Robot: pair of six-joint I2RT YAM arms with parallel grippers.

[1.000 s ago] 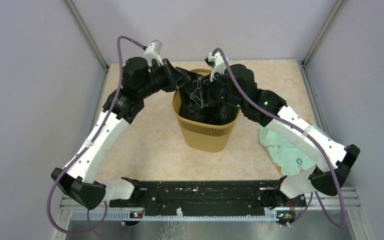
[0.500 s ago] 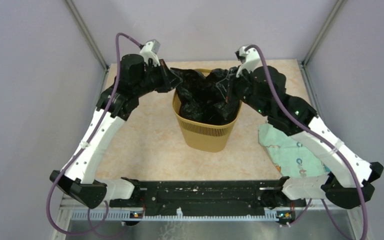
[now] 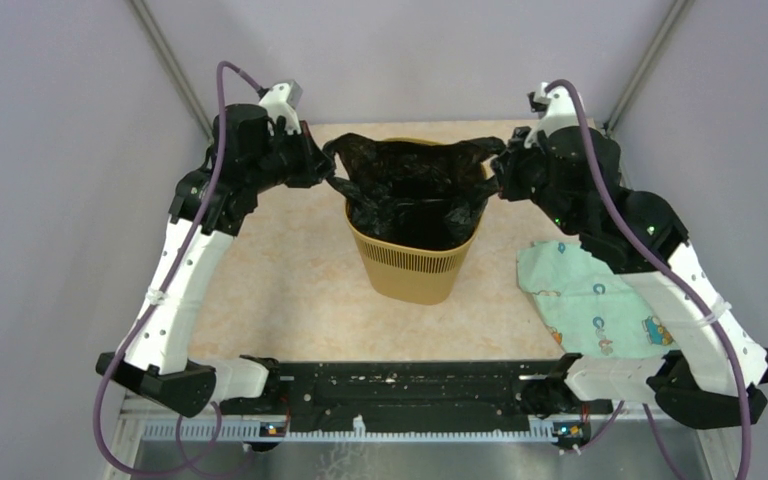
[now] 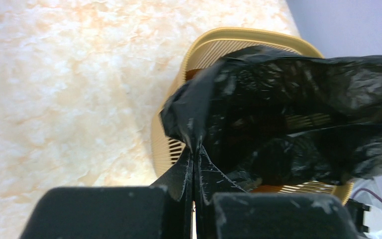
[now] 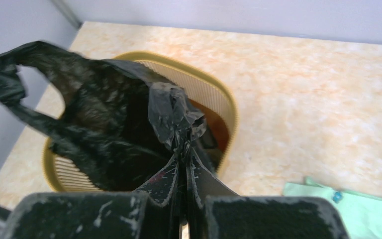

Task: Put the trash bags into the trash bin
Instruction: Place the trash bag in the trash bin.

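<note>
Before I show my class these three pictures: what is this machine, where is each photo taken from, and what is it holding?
It is two robot arms bolted at the near edge of a table. The wide picture looks down from above and behind them. The other two come from small cameras on each wrist. On the table are a yellow trash bin and, to its right, a pale green cloth. The left claw and the right claw are each shut on an edge of a black trash bag, holding it stretched across the bin's mouth.
</note>
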